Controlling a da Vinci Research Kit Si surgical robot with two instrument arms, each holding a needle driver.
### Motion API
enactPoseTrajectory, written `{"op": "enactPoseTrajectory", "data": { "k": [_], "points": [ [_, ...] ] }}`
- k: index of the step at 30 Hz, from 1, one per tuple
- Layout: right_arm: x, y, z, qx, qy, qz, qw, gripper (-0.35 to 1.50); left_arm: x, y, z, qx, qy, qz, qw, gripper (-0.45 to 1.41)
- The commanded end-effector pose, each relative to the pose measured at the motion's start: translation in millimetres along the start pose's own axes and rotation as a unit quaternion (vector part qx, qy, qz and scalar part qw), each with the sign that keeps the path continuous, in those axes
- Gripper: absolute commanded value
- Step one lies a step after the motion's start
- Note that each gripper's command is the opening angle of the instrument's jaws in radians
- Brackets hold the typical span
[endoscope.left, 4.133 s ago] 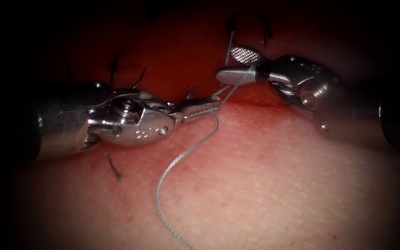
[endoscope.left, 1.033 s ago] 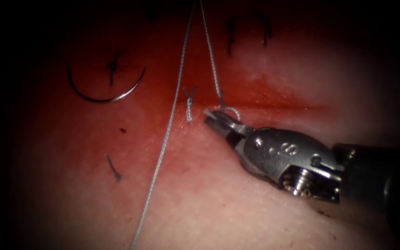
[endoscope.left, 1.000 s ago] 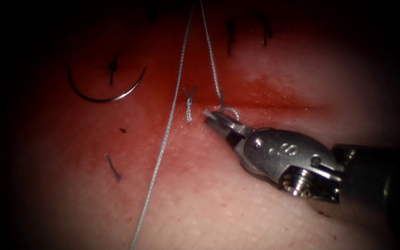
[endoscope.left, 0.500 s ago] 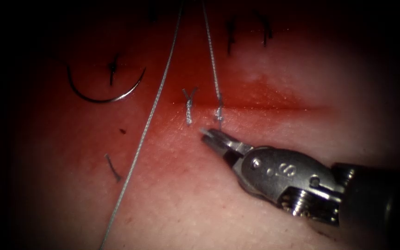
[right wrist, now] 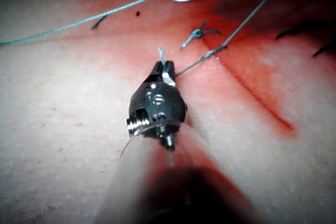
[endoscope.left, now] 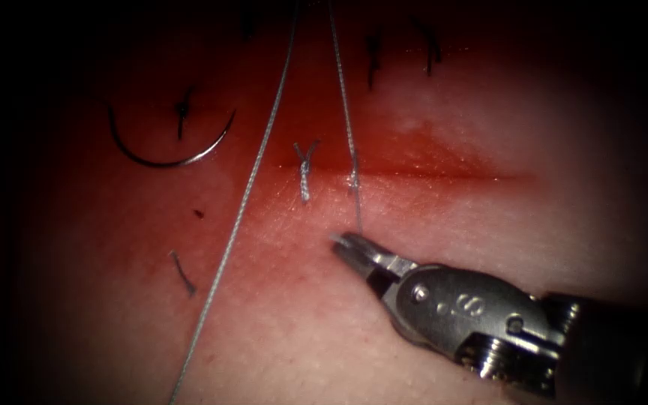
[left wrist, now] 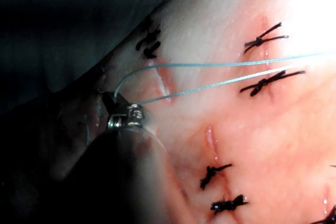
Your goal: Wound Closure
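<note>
Tissue [endoscope.left: 429, 112] spreads wide, its cut [endoscope.left: 429, 174] running left to right. Right tool [endoscope.left: 348, 244], near the cut, grips the thread [endoscope.left: 353, 150] end tight. Left tool [left wrist: 116, 103] clamps both thread strands. Needle [endoscope.left: 170, 154] lies free far left, curve opening away.

right tool [endoscope.left: 346, 244] brushed metal, dull sheen, stamped marks on the clevis, thread [endoscope.left: 243, 204] pale braided fibre, slightly shiny, needle [endoscope.left: 170, 154] thin dark polished wire upper left, tissue [endoscope.left: 324, 337] matt, pebbled, wet gloss on red fluid [endoscope.left: 421, 161] mid frame
</note>
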Motion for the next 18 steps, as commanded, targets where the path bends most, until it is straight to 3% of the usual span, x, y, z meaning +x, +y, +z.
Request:
{"op": "enactPoseTrajectory", "data": {
  "k": [1, 8, 13, 18],
  "points": [
    [-0.1, -1.4, 0.7, 0.004, -0.004, -0.001, 1.000, -0.35, 0.0, -0.6, 0.9, 0.001, 0.000, 0.001, 1.000, -0.45],
    [-1.2, -4.1, -0.6, 0.027, -0.024, -0.016, 0.999, -0.35, -0.7, -0.9, 1.4, 0.013, -0.004, 0.000, 1.000, -0.45],
    [-1.1, -3.7, -0.3, 0.026, -0.023, -0.015, 0.999, -0.35, -0.5, -0.4, 1.4, 0.014, -0.006, 0.003, 1.000, -0.45],
    [-0.4, -1.5, 0.9, 0.028, 0.014, -0.019, 0.999, -0.35, 0.8, 0.9, 0.4, 0.012, 0.013, 0.003, 1.000, -0.45]
  ]
}}
